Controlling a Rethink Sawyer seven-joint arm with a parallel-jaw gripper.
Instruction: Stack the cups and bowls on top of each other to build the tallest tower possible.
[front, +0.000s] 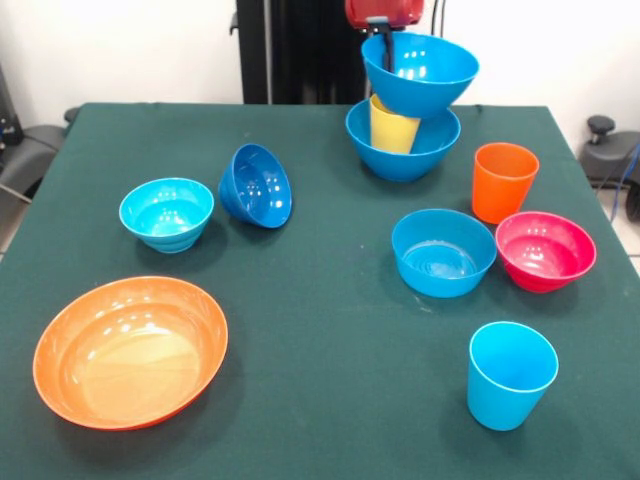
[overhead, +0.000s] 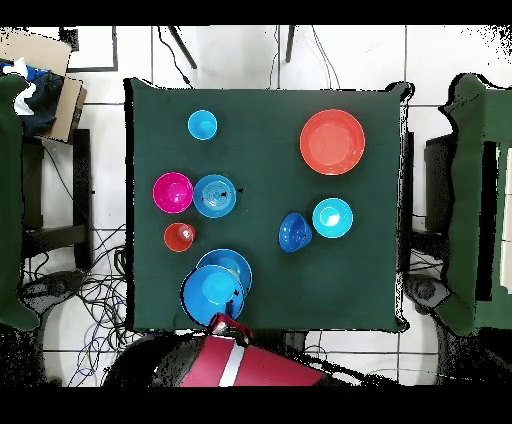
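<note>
My gripper (front: 382, 48) comes down at the table's back and is shut on the rim of a large blue bowl (front: 425, 72), one finger inside it. That bowl tilts just above a yellow cup (front: 392, 128), which stands inside a second large blue bowl (front: 405, 160). I cannot tell whether the held bowl touches the cup. From overhead, the gripper (overhead: 233, 312) is at the edge of the held bowl (overhead: 210, 294), which overlaps the lower bowl (overhead: 236, 266). The orange cup (front: 503, 180), light blue cup (front: 510, 375) and other bowls stand apart.
A medium light blue bowl (front: 443, 252) and a magenta bowl (front: 545, 250) sit side by side on the right. On the left are a cyan bowl (front: 167, 213), a small dark blue bowl (front: 257, 185) tipped on its side, and a wide orange bowl (front: 130, 350).
</note>
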